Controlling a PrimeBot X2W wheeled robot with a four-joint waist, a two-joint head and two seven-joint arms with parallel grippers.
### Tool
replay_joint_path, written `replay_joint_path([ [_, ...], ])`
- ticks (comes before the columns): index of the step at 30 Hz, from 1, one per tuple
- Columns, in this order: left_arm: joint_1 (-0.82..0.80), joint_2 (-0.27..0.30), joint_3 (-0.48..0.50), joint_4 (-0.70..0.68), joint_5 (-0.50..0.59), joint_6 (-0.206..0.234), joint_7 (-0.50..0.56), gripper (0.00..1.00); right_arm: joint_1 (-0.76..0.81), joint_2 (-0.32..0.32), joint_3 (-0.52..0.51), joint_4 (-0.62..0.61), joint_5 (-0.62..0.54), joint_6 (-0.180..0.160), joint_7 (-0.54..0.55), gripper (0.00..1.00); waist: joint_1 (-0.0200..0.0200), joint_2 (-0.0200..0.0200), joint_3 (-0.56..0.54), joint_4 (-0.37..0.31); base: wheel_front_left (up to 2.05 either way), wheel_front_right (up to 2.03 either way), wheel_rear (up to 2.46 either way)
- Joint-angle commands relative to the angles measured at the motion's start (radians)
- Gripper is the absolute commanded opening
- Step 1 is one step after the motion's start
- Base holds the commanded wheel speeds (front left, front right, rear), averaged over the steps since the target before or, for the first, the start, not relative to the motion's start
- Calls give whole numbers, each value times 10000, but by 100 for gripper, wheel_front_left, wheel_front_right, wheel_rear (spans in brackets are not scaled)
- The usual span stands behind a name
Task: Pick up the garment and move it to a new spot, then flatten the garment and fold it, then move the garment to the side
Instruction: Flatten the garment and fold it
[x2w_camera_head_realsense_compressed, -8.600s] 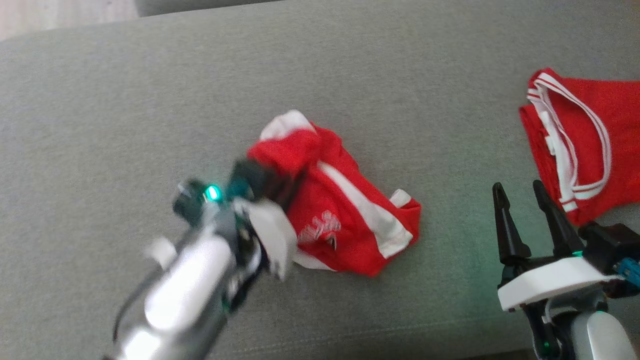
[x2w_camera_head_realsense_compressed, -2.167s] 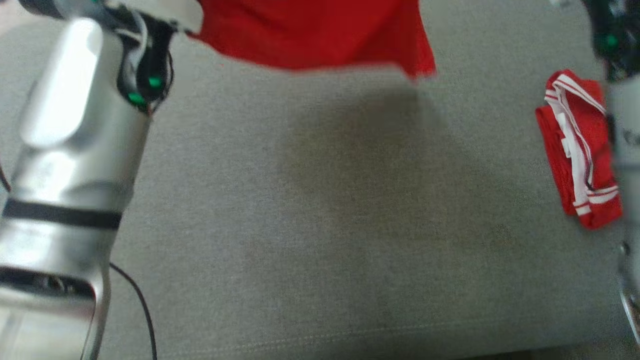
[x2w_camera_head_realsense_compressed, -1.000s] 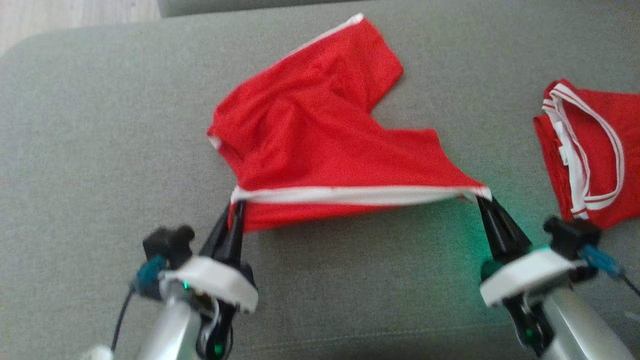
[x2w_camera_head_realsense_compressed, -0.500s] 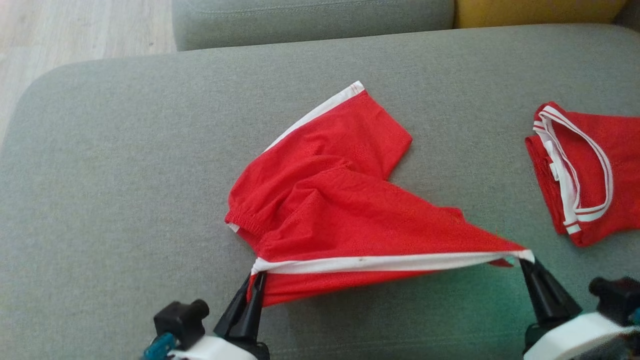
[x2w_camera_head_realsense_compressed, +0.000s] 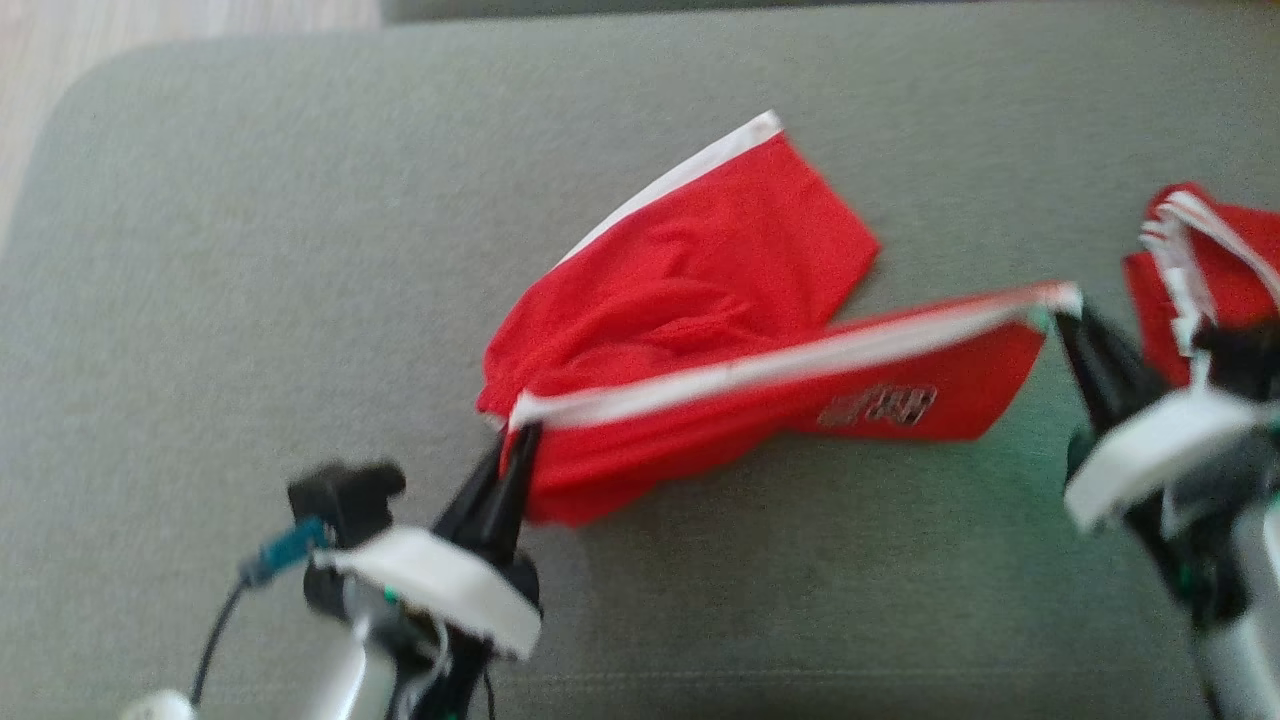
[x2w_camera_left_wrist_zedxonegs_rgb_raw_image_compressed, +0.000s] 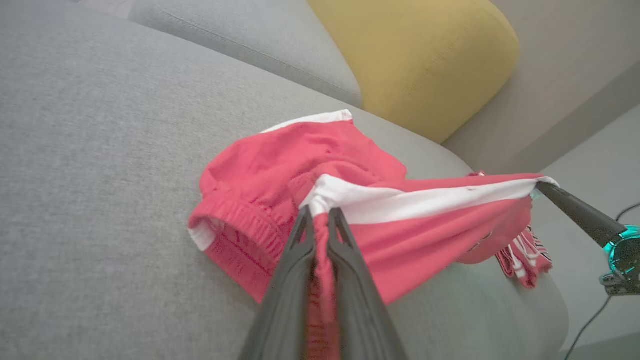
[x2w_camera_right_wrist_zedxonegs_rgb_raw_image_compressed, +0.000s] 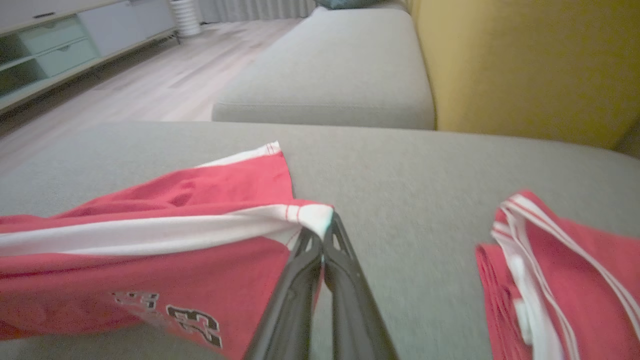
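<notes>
Grips garment (x2w_camera_head_realsense_compressed: 700, 280) by white stripe (x2w_camera_head_realsense_compressed: 760, 365) w/ left tool (x2w_camera_head_realsense_compressed: 522, 440), lower left, clamped tight. Pinches stripe's other end w/ right tool (x2w_camera_head_realsense_compressed: 1070, 325), mid right; holds it taut to spread cloth for flattening. Leaves rest bunched mid-frame on sofa cushion (x2w_camera_head_realsense_compressed: 250, 300).

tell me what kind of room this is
Likely a living room: a grey sofa seat, a yellow cushion, and a low cabinet on pale wood flooring.

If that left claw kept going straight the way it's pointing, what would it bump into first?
The left gripper pinches the red shorts; straight ahead lies their bunched bulk on the grey sofa seat, so probably more shorts first, though depth is unclear.
</notes>
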Motion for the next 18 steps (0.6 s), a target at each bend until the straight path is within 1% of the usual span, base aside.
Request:
replay_joint_path([
  [1, -777, 5, 461, -111, -218, -54, 22, 0, -1034, -496, 294, 121, 171, 33, 89, 0, 0, -1, 584, 539, 0, 0, 0],
  [7, -2471, -41, 199, 869, -1155, -192, 117, 0, -3850, -1210, 1365, 1816, 570, 33, 282, 0, 0, -1, 1592, 1504, 0, 0, 0],
  [11, -3544, -48, -365, 1776, -2062, -231, -17, 0, -5449, -1552, 2169, 3117, 729, 33, 261, 0, 0, -1, 2096, 2084, 0, 0, 0],
  [13, -4026, -49, -745, 2267, -2411, -238, -62, 0, -6102, -1626, 2552, 3779, 868, 33, 169, 0, 0, -1, 2294, 2307, 0, 0, 0],
  [14, -4026, -49, -745, 2267, -2411, -238, -62, 0, -6102, -1626, 2552, 3779, 868, 33, 169, 0, 0, -1, 2294, 2307, 0, 0, 0],
  [18, -4802, -51, -1392, 3028, -2917, -221, -441, 0, -7105, -1653, 3308, 5054, 1062, 33, -159, 0, 0, -1, 2585, 2602, 0, 0, 0],
])
